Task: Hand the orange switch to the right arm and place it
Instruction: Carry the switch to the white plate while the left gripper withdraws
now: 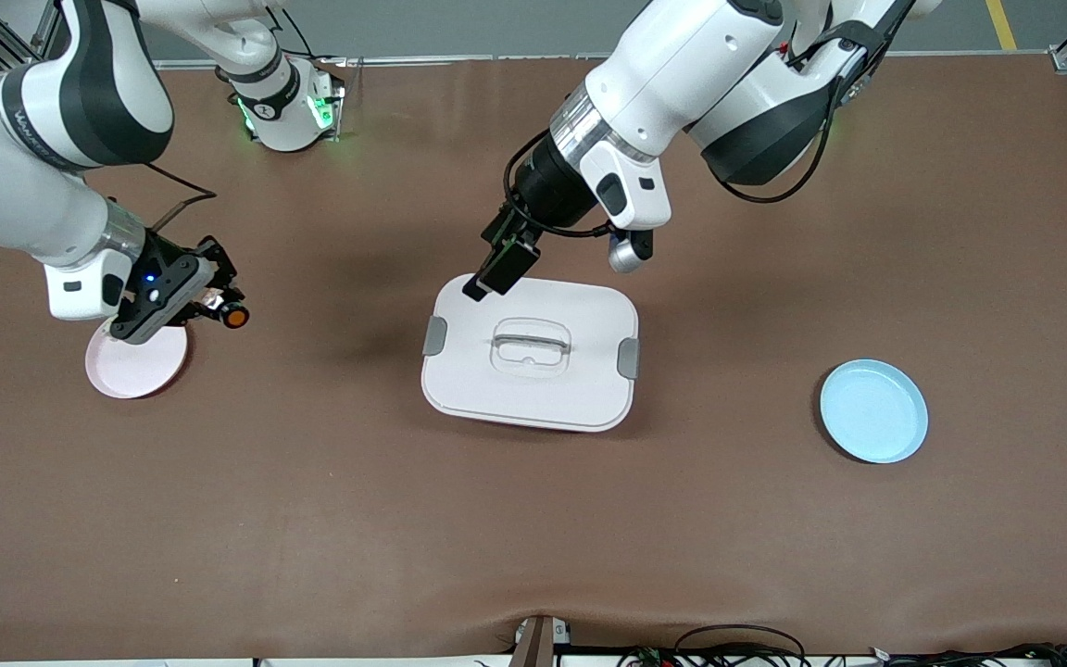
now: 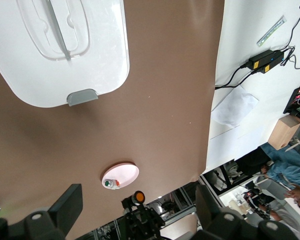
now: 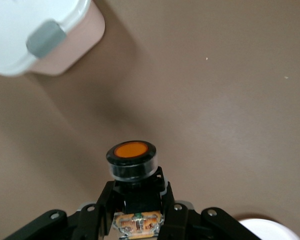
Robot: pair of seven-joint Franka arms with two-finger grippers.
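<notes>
The orange switch, a black push-button with a round orange face, is held in the air by its rear block in my right gripper, which is shut on it. It hangs just off the rim of a pink plate, on the side toward the lidded box. In the left wrist view the switch shows small in that distant gripper. My left gripper is open and holds nothing, its fingers wide apart, over a corner of the box.
A white-lidded pink box with grey latches stands mid-table. The pink plate holds a small silvery-white part with green and red bits. A light blue plate lies toward the left arm's end.
</notes>
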